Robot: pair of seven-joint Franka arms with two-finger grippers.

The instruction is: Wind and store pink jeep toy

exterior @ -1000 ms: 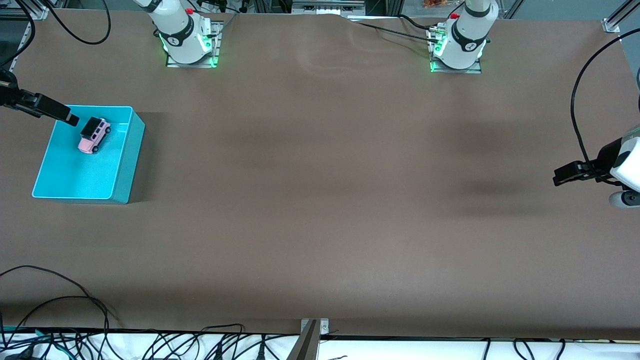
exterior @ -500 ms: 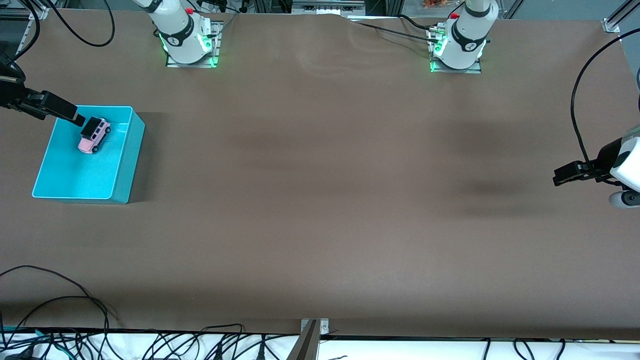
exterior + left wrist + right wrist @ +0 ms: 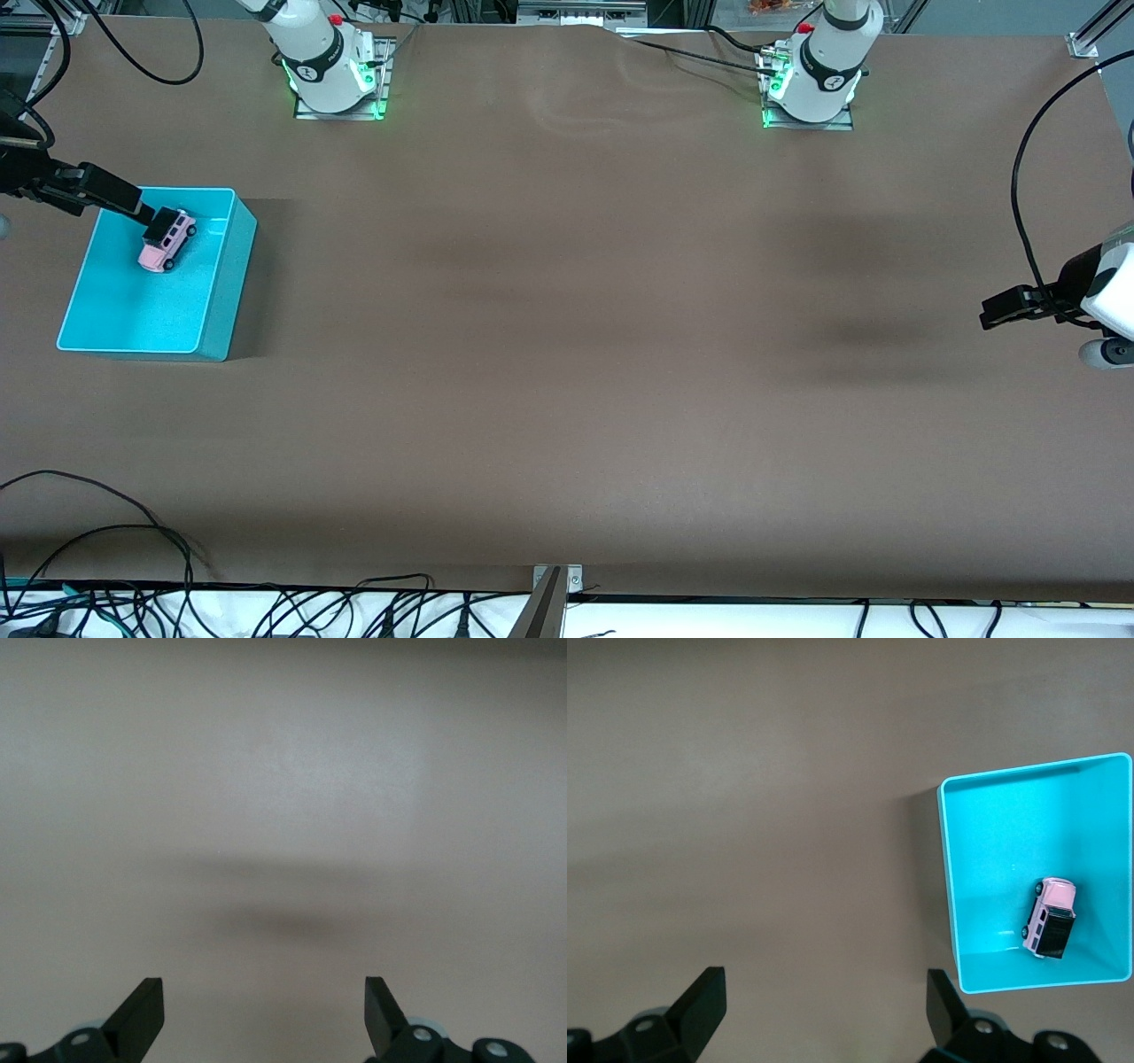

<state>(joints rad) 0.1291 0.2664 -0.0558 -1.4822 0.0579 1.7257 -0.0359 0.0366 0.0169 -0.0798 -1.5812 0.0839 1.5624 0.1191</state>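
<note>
The pink jeep toy (image 3: 166, 239) lies inside the turquoise bin (image 3: 223, 266), in the part of the bin nearer the robots' bases. It also shows in the right wrist view (image 3: 1050, 919), within the bin (image 3: 950, 895). My right gripper (image 3: 142, 211) is open and empty, up in the air; its own view (image 3: 824, 985) shows bare table under the jaws, beside the bin. My left gripper (image 3: 997, 310) is open and empty and waits over bare table at the left arm's end (image 3: 263, 994).
The brown table mat (image 3: 567, 310) stretches between the two arms. Cables (image 3: 106, 532) lie along the table edge nearest the front camera. A black cable (image 3: 1028, 177) hangs by the left arm.
My right gripper has shifted slightly, toward the left arm. The jeep, the bin and the left arm have not moved.
</note>
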